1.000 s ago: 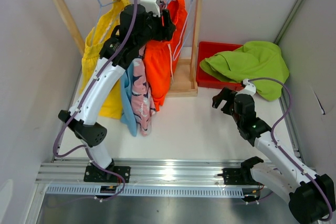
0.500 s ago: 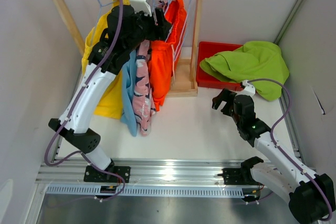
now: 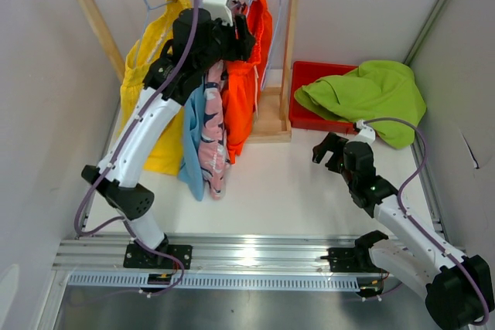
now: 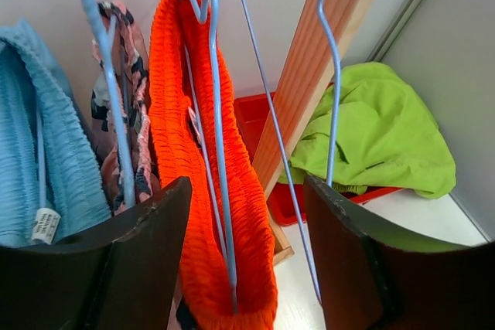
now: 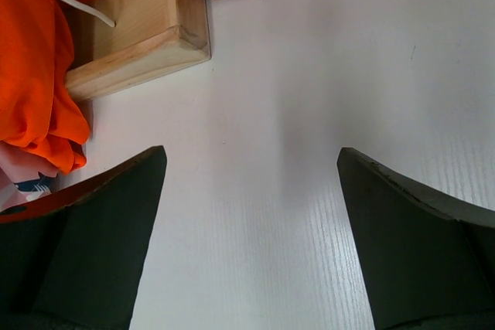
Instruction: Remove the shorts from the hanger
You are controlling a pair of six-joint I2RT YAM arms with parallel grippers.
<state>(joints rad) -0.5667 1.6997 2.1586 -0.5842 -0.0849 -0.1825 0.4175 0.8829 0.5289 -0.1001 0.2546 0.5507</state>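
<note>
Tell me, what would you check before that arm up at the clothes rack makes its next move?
1. Left gripper open: ok, jaws wide apart.
2. Orange shorts lined up with the gap: ok, seen from the left wrist.
3. Pink patterned shorts clear of the jaws: cannot tell, they hang beside one finger.
4. Right gripper out of the way: ok, open, empty, off to the side.
5. Drop spot usable: ok, lime green shorts already lie on the red bin.
</note>
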